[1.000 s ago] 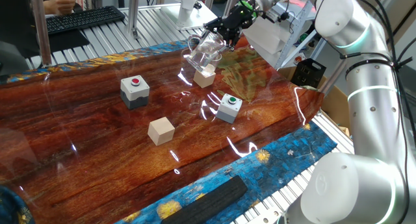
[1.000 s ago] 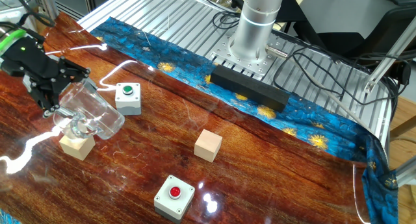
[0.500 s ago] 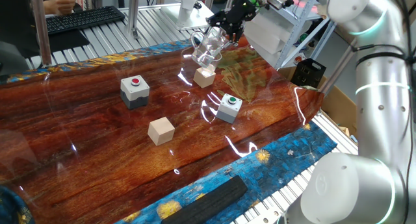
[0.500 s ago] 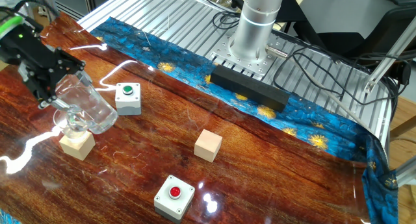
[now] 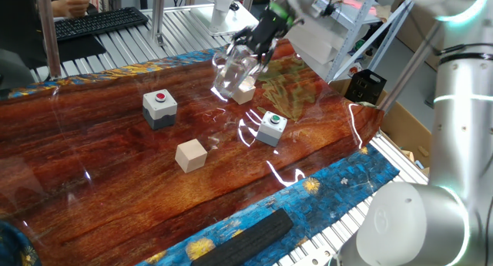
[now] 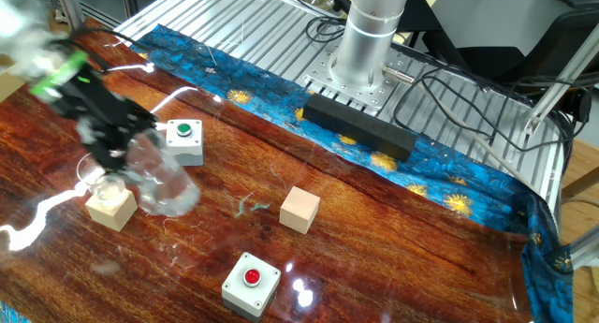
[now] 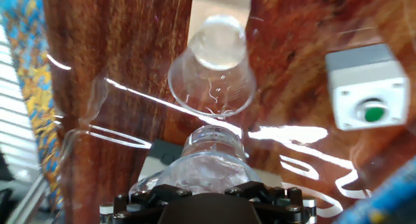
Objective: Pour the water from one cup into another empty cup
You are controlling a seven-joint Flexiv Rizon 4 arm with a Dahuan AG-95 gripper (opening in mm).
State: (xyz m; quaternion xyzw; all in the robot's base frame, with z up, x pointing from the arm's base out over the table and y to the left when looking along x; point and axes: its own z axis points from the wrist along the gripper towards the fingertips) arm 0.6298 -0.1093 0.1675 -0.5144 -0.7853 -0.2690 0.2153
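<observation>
Mug (image 5: 231, 72) clamped in my gripper (image 7: 208, 197), tilted, its mouth toward the small cup (image 7: 212, 71) on the wooden cube (image 6: 110, 209) directly ahead of the fingers; I judge the pour depends on that lip-over-rim alignment; water not discernible

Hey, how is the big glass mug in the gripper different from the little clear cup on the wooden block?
Size: the glass mug is clearly bigger than the small cup.
Pose: the glass mug is tilted; the small cup stands upright.
Support: the glass mug is held up by the gripper; the small cup sits on a wooden cube.
Both are clear and see-through.
</observation>
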